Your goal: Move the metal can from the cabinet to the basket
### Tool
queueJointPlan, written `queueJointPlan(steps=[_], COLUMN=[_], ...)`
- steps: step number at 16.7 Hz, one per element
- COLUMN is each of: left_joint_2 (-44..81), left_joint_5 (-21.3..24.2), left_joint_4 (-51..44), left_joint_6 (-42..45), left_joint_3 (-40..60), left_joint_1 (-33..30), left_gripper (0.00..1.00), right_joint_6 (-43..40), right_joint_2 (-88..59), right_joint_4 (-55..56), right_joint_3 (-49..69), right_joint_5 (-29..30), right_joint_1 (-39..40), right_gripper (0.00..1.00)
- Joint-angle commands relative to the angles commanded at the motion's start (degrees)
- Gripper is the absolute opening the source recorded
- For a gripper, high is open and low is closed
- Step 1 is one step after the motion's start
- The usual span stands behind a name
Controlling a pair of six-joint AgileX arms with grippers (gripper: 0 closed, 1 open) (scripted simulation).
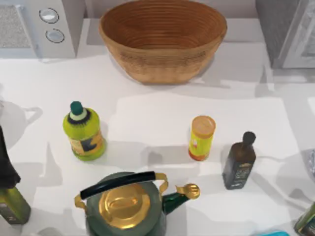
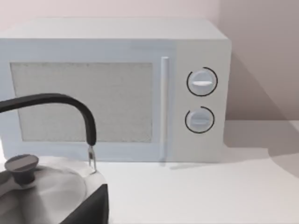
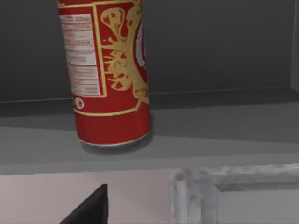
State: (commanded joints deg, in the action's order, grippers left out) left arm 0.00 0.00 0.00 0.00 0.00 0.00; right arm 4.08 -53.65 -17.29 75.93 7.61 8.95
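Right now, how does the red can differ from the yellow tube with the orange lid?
The red can stands on a dark grey shelf inside the cabinet; the yellow tube stands out on the white table. The can is red with yellow and white print, while the tube is yellow with an orange lid. Both are upright cylinders, and no claw holds either.

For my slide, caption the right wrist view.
Red metal can standing upright on the grey cabinet shelf.

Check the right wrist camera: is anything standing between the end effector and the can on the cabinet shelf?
Nothing visible blocks it. The metal can stands upright on the grey shelf of the cabinet, with open shelf in front of it. Only the speckled cabinet edge lies low in the foreground, off to one side of the can.
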Motion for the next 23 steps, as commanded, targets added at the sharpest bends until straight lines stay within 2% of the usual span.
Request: queueJointPlan(steps=[4, 8, 15, 23], left_joint_2=[0.0, 0.0, 0.0, 0.0], left_joint_5=[0.0, 0.0, 0.0, 0.0], left_joint_4=[0.0, 0.0, 0.0, 0.0], left_joint_6=[0.0, 0.0, 0.0, 0.0], left_joint_3=[0.0, 0.0, 0.0, 0.0], left_joint_1=[0.0, 0.0, 0.0, 0.0], left_gripper=[1.00, 1.00, 1.00, 1.00], right_joint_6=[-1.7, -3.1, -3.1, -3.4], right_joint_2=[-13.4, -21.7, -22.3, -26.1], right_joint_4=[-3.9, -6.4, -6.5, -3.9], right_joint_3=[15.1, 23.2, 23.7, 25.3], right_joint_5=[2.2, 3.5, 3.8, 14.3], right_joint_1=[1.1, 1.6, 1.6, 11.5], right_gripper=[1.00, 1.00, 1.00, 1.00])
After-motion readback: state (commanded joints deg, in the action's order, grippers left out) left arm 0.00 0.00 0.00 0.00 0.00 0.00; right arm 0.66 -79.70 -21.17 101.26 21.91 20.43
